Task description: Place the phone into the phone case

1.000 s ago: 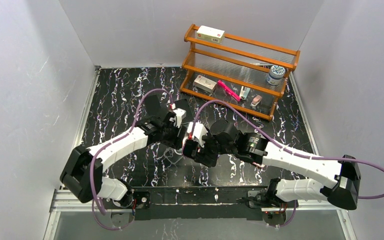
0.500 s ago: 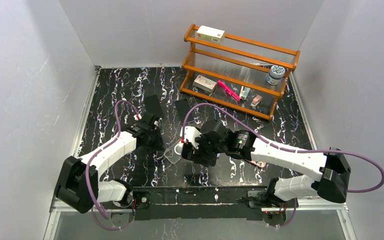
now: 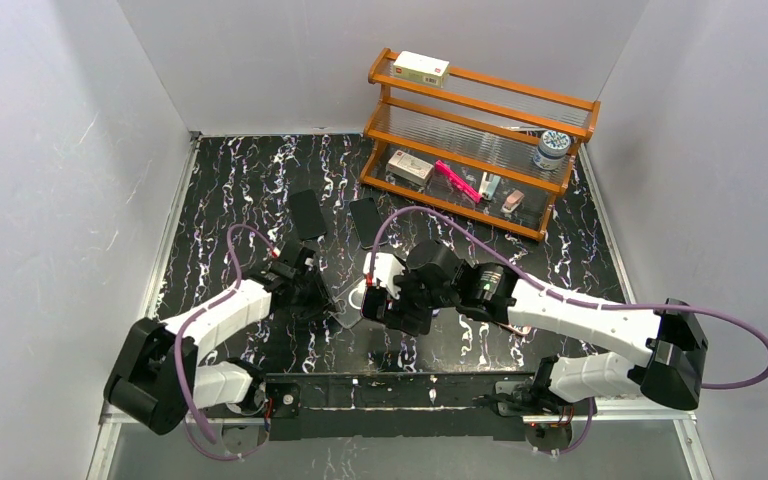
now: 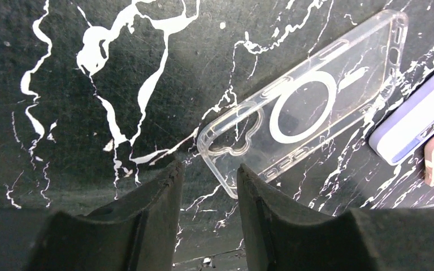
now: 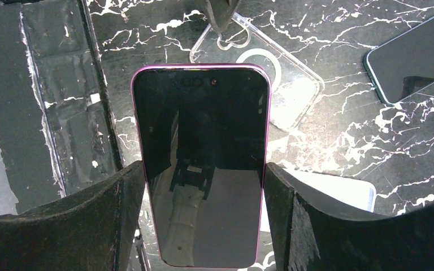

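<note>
1. Gripping the phone (image 5: 200,130) across its width, the right gripper (image 5: 200,175) has both jaws pressed on the pink-rimmed sides, with the dark screen facing the wrist camera
2. Phone sits up off the marbled table (image 3: 220,200), just right of the clear case (image 3: 345,308), and its top end overlaps that case in the wrist view
3. Over on the case's left, the left gripper (image 4: 209,172) is low, its jaws apart with only a narrow gap showing table between them
4. One corner of the case lies right at that gap, by the right-hand finger, but I cannot tell whether rubber is touching plastic
5. Case itself lies flat, ring and camera cut-out plain to see, hollow side apparently up
6. Just beside the case's far-right edge there is a pale lavender piece (image 4: 407,130), also flat on the table
7. Beyond the case, well apart from it, two dark phones (image 3: 307,213) lie side by side
8. Farther back and to the right of the case stands the wooden rack (image 3: 480,130), with small items on its shelves
</note>
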